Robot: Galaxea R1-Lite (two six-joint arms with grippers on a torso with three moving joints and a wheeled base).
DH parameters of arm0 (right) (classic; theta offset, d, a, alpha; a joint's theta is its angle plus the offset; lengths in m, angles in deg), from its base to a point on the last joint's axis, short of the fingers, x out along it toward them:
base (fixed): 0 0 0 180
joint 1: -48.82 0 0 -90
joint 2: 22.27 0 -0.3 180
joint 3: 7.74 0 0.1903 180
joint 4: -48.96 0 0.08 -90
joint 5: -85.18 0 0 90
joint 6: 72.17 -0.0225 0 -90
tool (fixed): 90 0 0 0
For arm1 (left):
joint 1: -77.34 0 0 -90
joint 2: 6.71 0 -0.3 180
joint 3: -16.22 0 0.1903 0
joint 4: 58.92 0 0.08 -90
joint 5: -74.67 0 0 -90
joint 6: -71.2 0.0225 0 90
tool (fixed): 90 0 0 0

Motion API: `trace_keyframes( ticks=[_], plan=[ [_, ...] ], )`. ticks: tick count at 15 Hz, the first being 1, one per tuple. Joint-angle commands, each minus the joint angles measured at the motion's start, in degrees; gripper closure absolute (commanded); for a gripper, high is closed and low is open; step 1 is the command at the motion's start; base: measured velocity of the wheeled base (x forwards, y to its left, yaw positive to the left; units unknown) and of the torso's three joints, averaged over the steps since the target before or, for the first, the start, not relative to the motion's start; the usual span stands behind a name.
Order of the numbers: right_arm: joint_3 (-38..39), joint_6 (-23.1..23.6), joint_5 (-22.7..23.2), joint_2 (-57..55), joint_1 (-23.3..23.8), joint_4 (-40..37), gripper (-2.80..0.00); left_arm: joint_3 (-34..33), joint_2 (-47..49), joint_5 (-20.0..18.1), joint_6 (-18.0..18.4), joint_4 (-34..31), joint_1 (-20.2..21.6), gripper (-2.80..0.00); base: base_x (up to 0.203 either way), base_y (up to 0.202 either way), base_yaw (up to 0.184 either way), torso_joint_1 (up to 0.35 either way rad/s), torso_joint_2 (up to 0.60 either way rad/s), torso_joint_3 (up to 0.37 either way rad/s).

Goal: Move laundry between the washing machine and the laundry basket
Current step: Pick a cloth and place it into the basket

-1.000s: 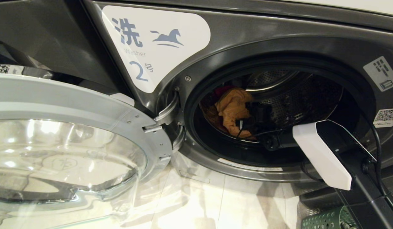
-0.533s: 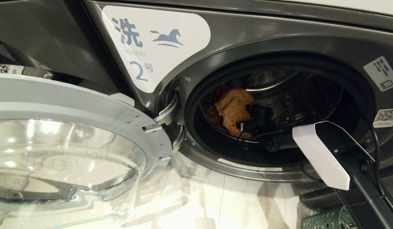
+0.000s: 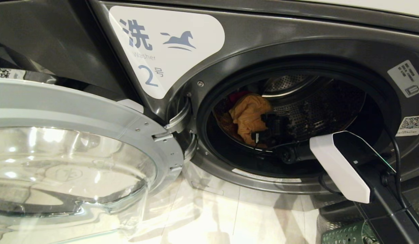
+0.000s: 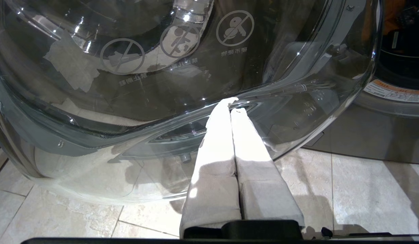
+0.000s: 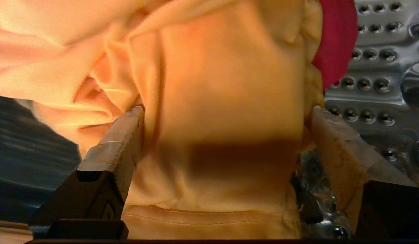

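The right gripper is deep inside the washing machine drum, its fingers spread as wide as they go and straddling a fold of the orange garment. The cloth fills the gap between them, yet neither pad looks pressed in, so nothing is held so far. In the head view the gripper sits at the near edge of that orange garment, which lies heaped against the left side of the drum. A red item peeks out behind the orange one, farther in, against the perforated steel wall.

The garment looks soft, limp and light; it should bunch rather than resist, and a thick fold is the best place to take hold, so that the pads close on several layers instead of a single skin that might slip out. A stitched hem shows nearest the wrist. It may drag the red piece along as it comes out.

Outward, the round door stands swung open to the left. The left gripper waits below its glass with fingers pressed together, empty. A green laundry basket shows at the near right corner.
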Motion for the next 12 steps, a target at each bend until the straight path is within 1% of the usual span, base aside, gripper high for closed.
trace_keyframes(
  ticks=[1,5,6,8,12],
  plan=[
    [0.01,-0.01,-0.05,-0.03,0.00,0.16,-2.80,-2.29,0.09,-0.01,0.01,0.05,0.04,0.00,0.000,0.000,0.000,0.000,0.00,0.000],
    [0.01,0.08,0.26,-0.34,-0.09,0.16,-2.80,-2.29,0.09,-0.01,0.01,0.05,0.04,0.00,0.000,0.000,0.000,0.000,0.00,0.000],
    [0.01,0.17,0.30,-0.55,-0.09,0.07,0.00,-2.29,0.09,-0.01,0.01,0.05,0.04,0.00,0.000,0.000,0.000,0.000,0.00,0.000],
    [0.01,0.08,1.19,-0.82,-0.09,0.07,0.00,-2.29,0.09,-0.01,0.01,0.05,0.04,0.00,0.000,0.000,0.000,0.000,0.00,0.000],
    [0.00,0.08,1.27,-0.90,-0.05,0.24,0.00,-2.29,0.09,-0.01,0.01,0.05,0.04,0.00,0.000,0.000,0.000,0.000,0.00,0.000]
  ],
)
